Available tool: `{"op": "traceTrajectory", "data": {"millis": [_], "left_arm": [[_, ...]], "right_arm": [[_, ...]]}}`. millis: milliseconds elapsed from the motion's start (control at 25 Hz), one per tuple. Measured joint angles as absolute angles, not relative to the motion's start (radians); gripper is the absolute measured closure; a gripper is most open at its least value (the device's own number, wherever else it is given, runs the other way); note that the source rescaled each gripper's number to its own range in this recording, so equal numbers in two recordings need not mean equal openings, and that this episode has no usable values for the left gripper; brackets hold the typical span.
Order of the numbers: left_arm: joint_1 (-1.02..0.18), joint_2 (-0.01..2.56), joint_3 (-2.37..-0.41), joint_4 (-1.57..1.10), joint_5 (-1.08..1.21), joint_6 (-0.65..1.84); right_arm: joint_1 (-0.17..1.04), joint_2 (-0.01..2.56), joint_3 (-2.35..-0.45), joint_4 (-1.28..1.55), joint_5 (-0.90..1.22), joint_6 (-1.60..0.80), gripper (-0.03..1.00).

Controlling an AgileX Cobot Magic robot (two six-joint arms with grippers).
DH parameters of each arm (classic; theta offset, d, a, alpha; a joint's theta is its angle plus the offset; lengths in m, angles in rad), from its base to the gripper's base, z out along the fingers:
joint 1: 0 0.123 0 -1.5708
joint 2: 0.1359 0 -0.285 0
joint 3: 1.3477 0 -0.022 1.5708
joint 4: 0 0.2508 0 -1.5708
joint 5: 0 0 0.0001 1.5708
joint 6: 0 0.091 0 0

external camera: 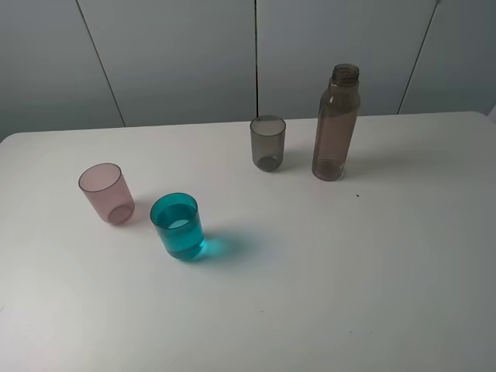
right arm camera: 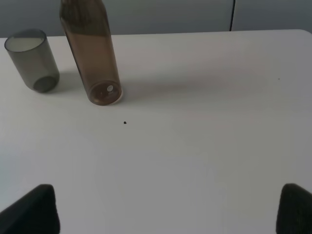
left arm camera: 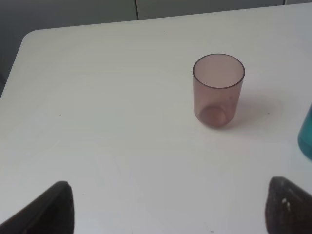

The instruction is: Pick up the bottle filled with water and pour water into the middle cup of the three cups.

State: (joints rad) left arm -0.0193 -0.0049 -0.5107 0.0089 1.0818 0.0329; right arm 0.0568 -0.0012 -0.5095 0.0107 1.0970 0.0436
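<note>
The bottle stands upright and capless at the back right of the white table, beside the smoky grey cup. The teal middle cup stands at the front left and holds some liquid. The pink cup is to its left. Neither gripper shows in the exterior high view. My left gripper is open and empty, short of the pink cup; the teal cup shows at the frame's edge. My right gripper is open and empty, well short of the bottle and grey cup.
Grey wall panels rise behind the table's far edge. The table's rounded far left corner shows in the left wrist view. A tiny dark speck lies on the table in front of the bottle.
</note>
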Motion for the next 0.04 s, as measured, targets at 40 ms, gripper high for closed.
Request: {"op": "traceTrajectory", "data": {"millis": [40], "left_arm": [[-0.019,-0.005,-0.511,0.009,1.082,0.033]], "right_arm": [[0.057,-0.001,-0.510,0.011,1.097,0.044,0.08]]}}
